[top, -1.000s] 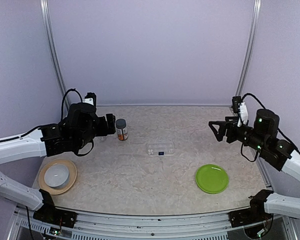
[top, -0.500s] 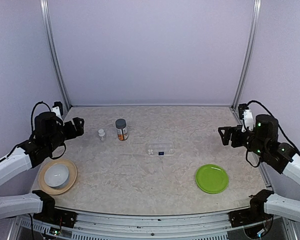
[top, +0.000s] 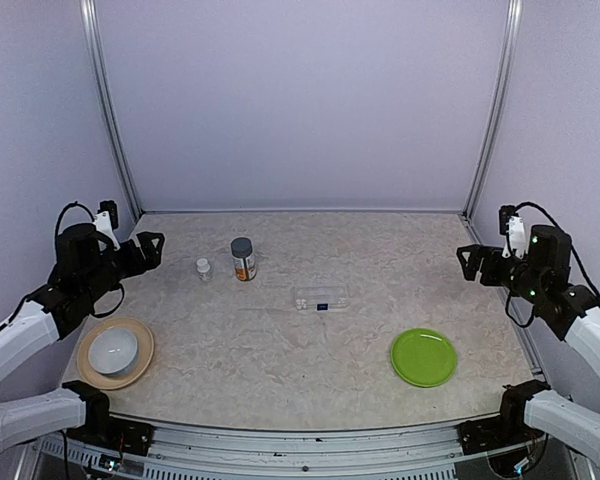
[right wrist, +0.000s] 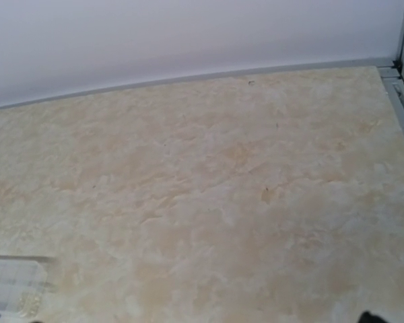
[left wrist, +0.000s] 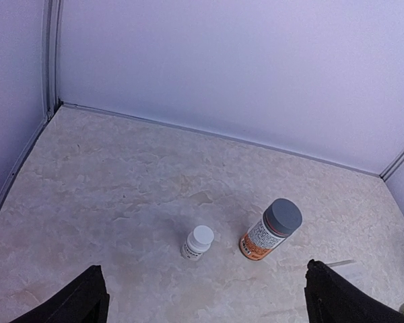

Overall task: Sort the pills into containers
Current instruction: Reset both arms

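**Both grippers wide open and empty, containers capped and close together**

I am a two-armed robot at a marbled table. My left gripper (top: pixel 145 250) hovers at the left edge with its fingers (left wrist: pixel 81 303) spread as wide as they go, holding nothing. My right gripper (top: pixel 470 262) hangs at the right edge, equally wide and empty.

The clear bottle (top: pixel 243 259) with a gray cap stands upright at the back left. The small vial (top: pixel 203 267) with a white cap stands just beside it, on my left. A flat clear case (top: pixel 321 297) lies near the middle. I cannot make out any loose pills.

The risks, as I judge them:

- The vial looks light, and with jaws this wide I could topple it or bump the bottle beside it.
- Both caps are on, so nothing can go in until they are off.
- The case is see-through and easy to misjudge.
- Small pills could scatter or roll off the table.
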Controlling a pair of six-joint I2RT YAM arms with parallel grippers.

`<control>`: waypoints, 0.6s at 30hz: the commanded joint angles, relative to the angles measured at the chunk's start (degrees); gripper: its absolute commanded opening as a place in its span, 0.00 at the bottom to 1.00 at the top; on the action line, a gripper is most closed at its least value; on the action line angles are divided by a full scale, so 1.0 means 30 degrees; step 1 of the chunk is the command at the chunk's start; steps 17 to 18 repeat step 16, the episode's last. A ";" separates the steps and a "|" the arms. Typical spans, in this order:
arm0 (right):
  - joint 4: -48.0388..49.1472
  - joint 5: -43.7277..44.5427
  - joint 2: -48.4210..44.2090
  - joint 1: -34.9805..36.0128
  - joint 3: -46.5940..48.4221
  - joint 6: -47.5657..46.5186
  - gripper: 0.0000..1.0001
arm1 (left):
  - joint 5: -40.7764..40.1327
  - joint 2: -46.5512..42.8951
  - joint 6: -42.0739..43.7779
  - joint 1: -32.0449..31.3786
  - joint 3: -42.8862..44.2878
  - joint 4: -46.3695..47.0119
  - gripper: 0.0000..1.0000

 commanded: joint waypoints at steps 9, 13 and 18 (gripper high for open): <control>0.0394 -0.0410 -0.0861 -0.0151 -0.0262 -0.0029 1.00 | -0.0090 -0.0292 0.0077 0.0098 -0.0272 -0.0060 0.99; 0.0341 -0.0536 -0.0846 -0.0149 -0.0307 0.0036 1.00 | -0.0071 -0.0349 0.0034 0.0094 -0.0231 -0.0173 0.99; 0.0400 -0.0708 -0.0916 -0.0164 -0.0311 0.0057 1.00 | -0.0034 -0.0376 -0.0038 0.0074 -0.0135 -0.0450 0.99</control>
